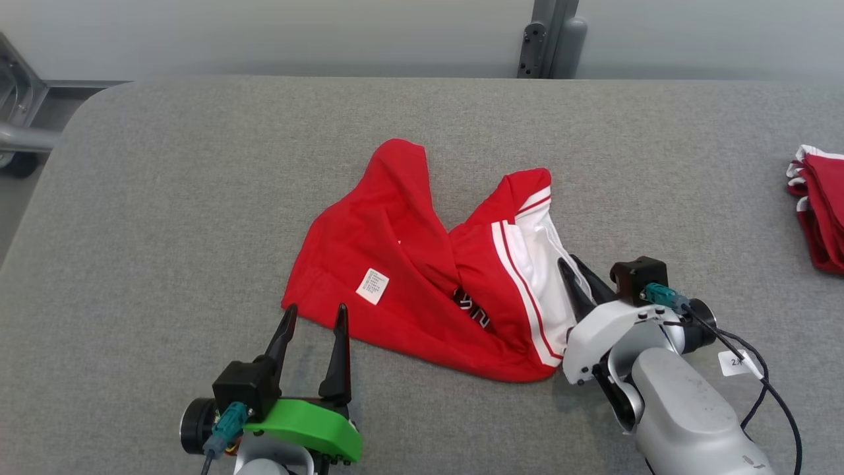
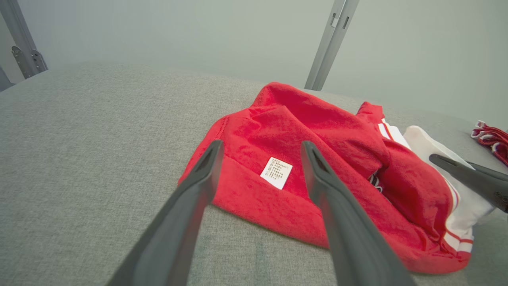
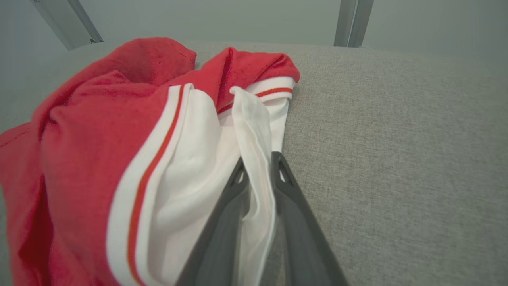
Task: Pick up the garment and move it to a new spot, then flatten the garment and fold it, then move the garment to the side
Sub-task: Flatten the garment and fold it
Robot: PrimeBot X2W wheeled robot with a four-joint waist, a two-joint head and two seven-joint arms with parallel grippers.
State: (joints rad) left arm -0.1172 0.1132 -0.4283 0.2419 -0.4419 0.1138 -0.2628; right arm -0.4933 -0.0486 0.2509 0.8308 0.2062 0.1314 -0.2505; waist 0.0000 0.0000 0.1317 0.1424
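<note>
ok so, right end effector (image 3: 260, 159) first: its two dark fingers are clenched on a thin white fold (image 3: 254, 119) at the garment's edge, and in the right wrist view the fabric sits pinched between them. So that side has a grasp, though it's only one layer as far as I can tell

left end effector (image 1: 317, 307) is released, fingers spread wide with nothing between them. Its tips are right at the near-left hem (image 1: 343, 330) of the garment (image 1: 369, 237), the left tip about over the corner. It's hovering above the surface, not resting on it

the garment is a red crumpled heap with a white striped side panel, sitting mid-surface (image 1: 198, 165) between the two arms. The white label (image 1: 372, 285) shows just past the left fingertips. The near hem runs diagonally from the left tips down to the low corner beside the right end effector, so that's roughly the long axis. From the right end effector the bulk lies to its left and ahead, and from the left one it's ahead and to its right

my guess is we're at the pick-up step, and the left arm is clearly the closer one for that red hem corner. It just needs to come down, nudge forward and close. Risk is the thin white fold slipping out when lifted

there's also a second red garment (image 1: 821, 211) way off at the right edge, well apart
</note>
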